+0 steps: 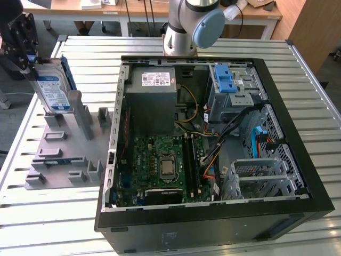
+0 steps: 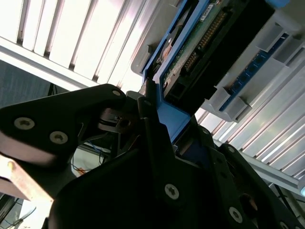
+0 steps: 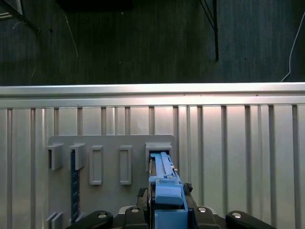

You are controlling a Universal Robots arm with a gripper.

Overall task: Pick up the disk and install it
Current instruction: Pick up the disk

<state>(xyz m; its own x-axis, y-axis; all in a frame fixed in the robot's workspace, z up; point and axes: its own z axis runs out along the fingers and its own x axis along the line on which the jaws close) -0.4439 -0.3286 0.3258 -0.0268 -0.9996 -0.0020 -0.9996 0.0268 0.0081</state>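
The disk (image 1: 52, 88) is a silver hard drive with a blue-and-white label and a blue carrier frame. It stands tilted at the exterior view's left, over the grey holder plate (image 1: 64, 154). Its lower end is at one of the plate's slots, and I cannot tell whether it rests there. My black gripper (image 1: 31, 57) is shut on the disk's upper end. In the second wrist view the gripper (image 2: 162, 119) clamps the blue frame, and the disk's (image 2: 200, 43) green circuit board faces the camera. In the first wrist view the disk (image 3: 164, 183) sticks out edge-on from the gripper (image 3: 167, 212).
An open computer case (image 1: 213, 234) lies on the slatted metal table (image 1: 53, 224), right of the holder plate. Inside it are a motherboard (image 1: 165, 165), a grey power supply (image 1: 152, 101) and a drive bay with a light-blue latch (image 1: 226, 80). The arm's base (image 1: 186, 26) stands behind the case.
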